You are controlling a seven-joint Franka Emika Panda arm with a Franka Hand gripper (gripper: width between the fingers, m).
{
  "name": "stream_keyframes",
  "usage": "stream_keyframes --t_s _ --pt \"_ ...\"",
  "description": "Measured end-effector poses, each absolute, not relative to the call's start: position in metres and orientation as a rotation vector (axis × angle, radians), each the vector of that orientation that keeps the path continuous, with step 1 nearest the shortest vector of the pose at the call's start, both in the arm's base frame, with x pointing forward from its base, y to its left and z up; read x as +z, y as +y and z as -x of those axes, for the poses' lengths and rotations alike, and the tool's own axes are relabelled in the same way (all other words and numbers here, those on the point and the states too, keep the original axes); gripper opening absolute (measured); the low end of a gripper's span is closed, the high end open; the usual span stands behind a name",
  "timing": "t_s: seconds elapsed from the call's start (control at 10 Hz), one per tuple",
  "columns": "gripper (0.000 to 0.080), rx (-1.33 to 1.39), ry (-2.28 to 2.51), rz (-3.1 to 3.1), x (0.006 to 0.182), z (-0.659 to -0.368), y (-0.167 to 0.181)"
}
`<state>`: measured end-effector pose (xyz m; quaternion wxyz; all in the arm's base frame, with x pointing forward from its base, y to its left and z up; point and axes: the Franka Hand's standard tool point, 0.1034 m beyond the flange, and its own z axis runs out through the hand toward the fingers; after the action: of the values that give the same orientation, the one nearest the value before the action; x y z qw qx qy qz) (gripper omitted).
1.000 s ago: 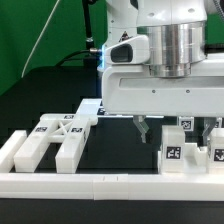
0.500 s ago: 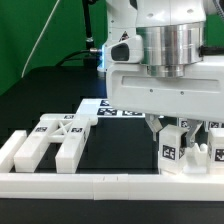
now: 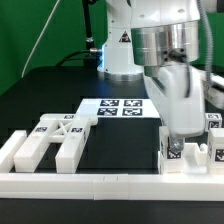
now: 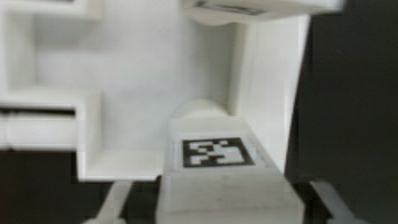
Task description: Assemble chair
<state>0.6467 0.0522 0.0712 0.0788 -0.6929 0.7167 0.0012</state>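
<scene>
The chair is in loose white pieces. A small upright block with a black-and-white tag (image 3: pixel 172 153) stands at the exterior view's right. My gripper (image 3: pixel 174 138) has come down over it, blurred, so its fingertips are hard to make out there. The wrist view shows the same tagged block (image 4: pixel 217 150) filling the space between my two fingers (image 4: pixel 121 203), with the gripper (image 4: pixel 222 208) shut on it. The block looks to be still resting on a white tray-like piece. A larger frame-like chair piece (image 3: pixel 55 140) lies at the exterior view's left.
The marker board (image 3: pixel 120 108) lies behind the middle of the table. A long low white border bar (image 3: pixel 100 186) runs along the front. More tagged white pieces (image 3: pixel 214 140) crowd right beside the held block. Other white parts (image 4: pixel 107 90) lie past it in the wrist view.
The hand has turned in place over the tagged block. Its jaws have narrowed from wide open to closed round the block.
</scene>
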Motion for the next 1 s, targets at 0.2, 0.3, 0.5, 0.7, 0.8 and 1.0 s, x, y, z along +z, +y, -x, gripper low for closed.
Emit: stream_keyframes --t_s 0.2,0.3,0.5,0.7,0.8,1.0 --pt "0.0376 0.002 2.123 2.098 0.0707 -0.6465 0.0523" --pt "0.0376 -0.007 2.035 2.187 0.0708 -0.6464 0.0524" --pt "0.062 -0.05 1.565 2.548 0.0716 -0.6472 0.0507" --pt "0.064 -0.077 1.181 2.753 0.0701 -0.6459 0.0498" --pt "0.0648 -0.09 1.053 2.808 0.0703 -0.6462 0.0489" --pt "0.0649 -0.106 0.835 2.893 0.0702 -0.6463 0.0486"
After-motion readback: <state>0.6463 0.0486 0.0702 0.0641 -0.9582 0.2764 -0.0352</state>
